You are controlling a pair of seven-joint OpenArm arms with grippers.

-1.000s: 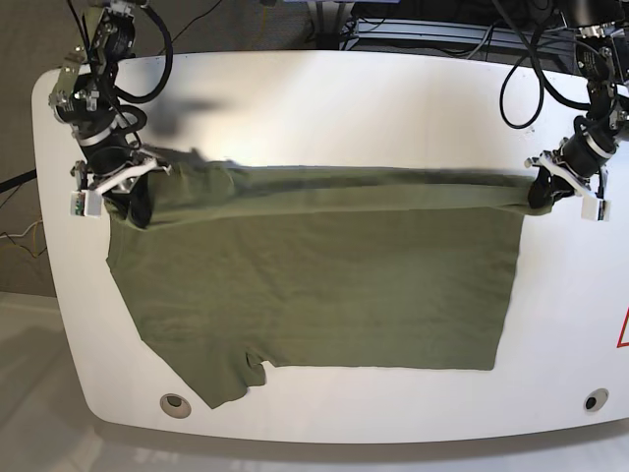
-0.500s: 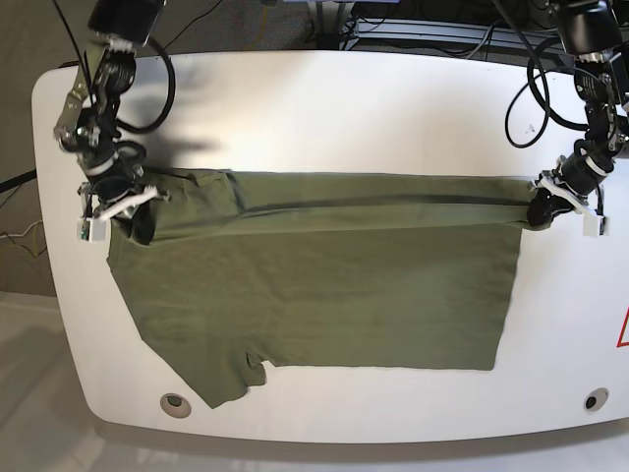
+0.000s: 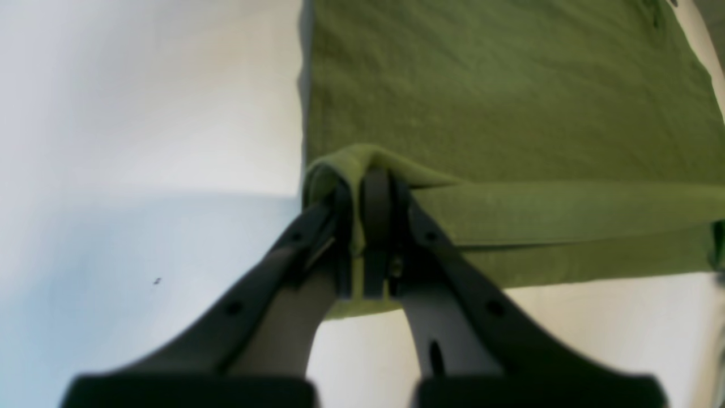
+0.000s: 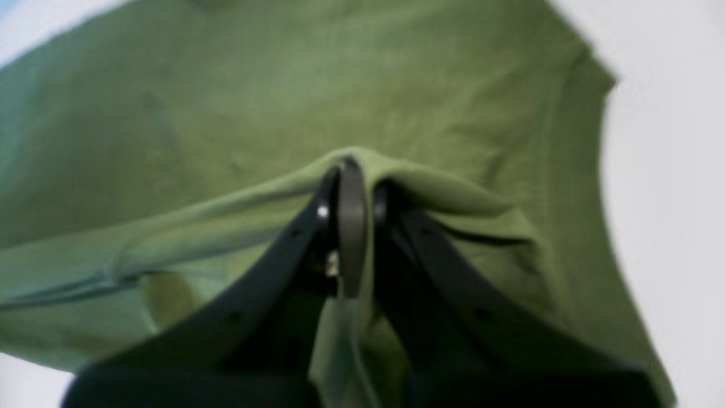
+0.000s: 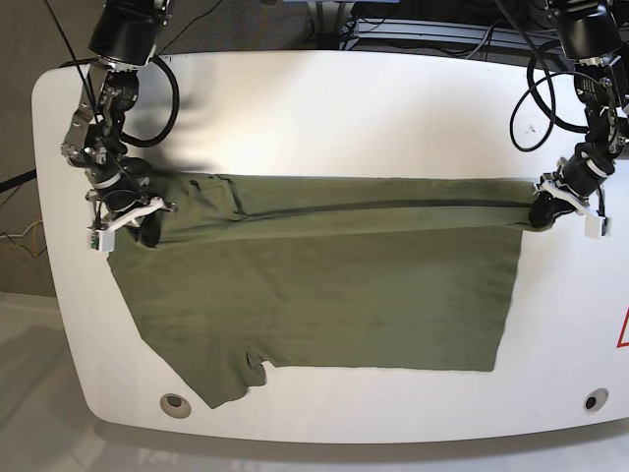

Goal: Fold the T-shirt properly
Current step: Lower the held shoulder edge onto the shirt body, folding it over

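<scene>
The olive-green T-shirt [image 5: 324, 285] lies spread on the white table [image 5: 344, 108], with its far edge lifted and doubled over into a long band. In the base view my left gripper [image 5: 541, 209] is shut on the band's right end. My right gripper [image 5: 145, 226] is shut on its left end, near the sleeve. The left wrist view shows the left gripper [image 3: 365, 181] pinching a fold of the T-shirt [image 3: 510, 85] at its corner. In the right wrist view, the right gripper [image 4: 354, 175] holds a bunched ridge of the T-shirt [image 4: 226, 85].
Two round holes [image 5: 176, 403] [image 5: 591, 400] sit near the table's front edge, and a red mark [image 5: 622, 329] is at its right edge. Black cables [image 5: 536, 88] hang from both arms at the back. Bare white tabletop lies behind the shirt.
Both grippers have moved a little toward the table's front, carrying the shirt's far edge with them. The stretched band now lies lower over the cloth.
</scene>
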